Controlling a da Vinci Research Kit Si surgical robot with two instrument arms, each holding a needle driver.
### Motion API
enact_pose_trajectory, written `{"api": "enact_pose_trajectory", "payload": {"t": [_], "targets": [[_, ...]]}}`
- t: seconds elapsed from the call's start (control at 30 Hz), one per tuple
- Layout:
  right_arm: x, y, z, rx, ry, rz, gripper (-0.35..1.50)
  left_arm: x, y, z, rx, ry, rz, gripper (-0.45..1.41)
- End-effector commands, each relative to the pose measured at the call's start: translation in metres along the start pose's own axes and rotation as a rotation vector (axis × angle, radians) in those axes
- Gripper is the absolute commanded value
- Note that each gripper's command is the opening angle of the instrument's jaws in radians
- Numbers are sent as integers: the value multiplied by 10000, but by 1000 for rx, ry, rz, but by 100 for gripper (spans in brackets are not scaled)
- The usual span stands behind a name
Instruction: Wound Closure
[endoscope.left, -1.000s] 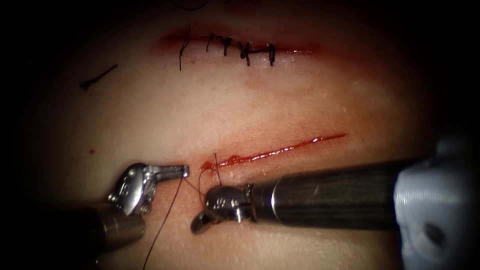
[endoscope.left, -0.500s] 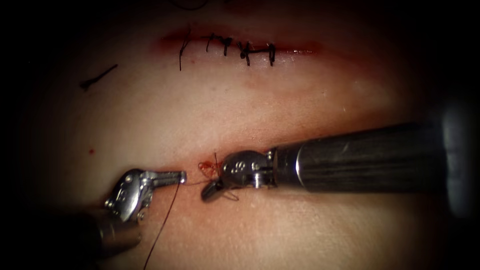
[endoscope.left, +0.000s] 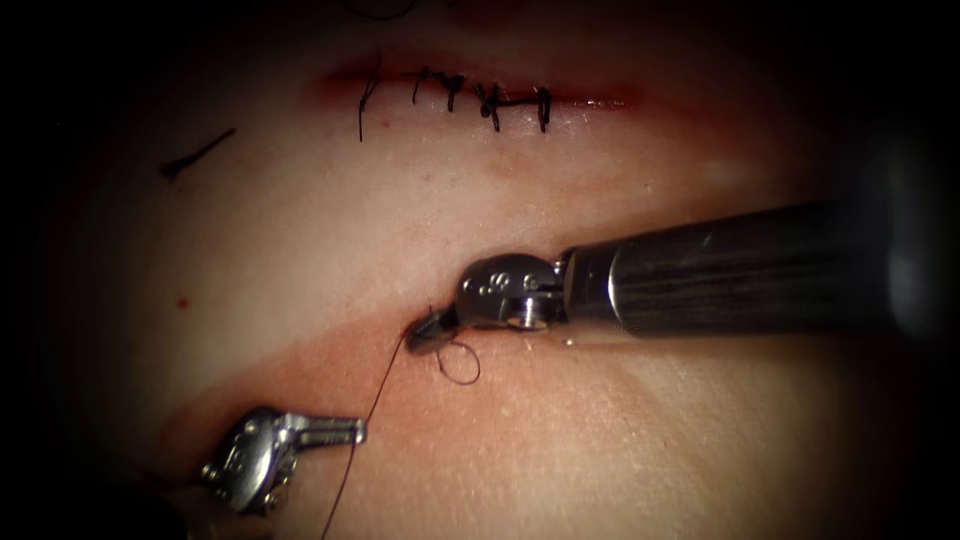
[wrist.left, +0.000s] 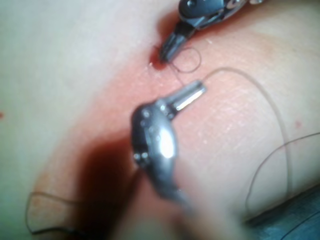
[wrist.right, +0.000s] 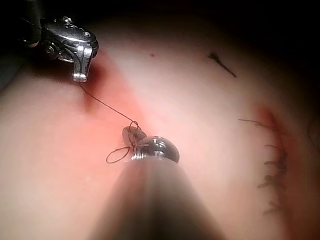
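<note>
My left claw (endoscope.left: 345, 431): closed on thread (endoscope.left: 385, 380). My right claw (endoscope.left: 428, 330): closed on thread at cut's left end, tissue (endoscope.left: 300, 230).

We see the endoscope view lit brightest at its middle, dimming to black toward every edge. Glare glints on the left hand (endoscope.left: 350, 432) and the right hand (endoscope.left: 425, 332). In the left wrist view a dark shadow lies on the tissue (wrist.left: 100, 175). The thread (endoscope.left: 385, 380) reads dark against lit tissue.
</note>
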Motion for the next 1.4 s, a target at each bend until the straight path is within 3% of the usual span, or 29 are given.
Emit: {"api": "enact_pose_trajectory", "payload": {"t": [0.03,0.53,0.93,1.13,1.4], "targets": [[-4,5,8,-1,6,3,-35,-13,4,4,-1,0,-3,-45],[-1,37,-5,-2,47,43,-35,-31,48,21,-30,-15,-28,-45],[7,62,-17,153,1,47,-35,-20,84,35,-49,-24,-42,-45],[21,101,-18,112,17,83,-35,-11,101,47,-64,-21,-49,-45],[18,113,-18,45,26,113,-35,-5,116,56,-74,-18,-53,-45]]}}
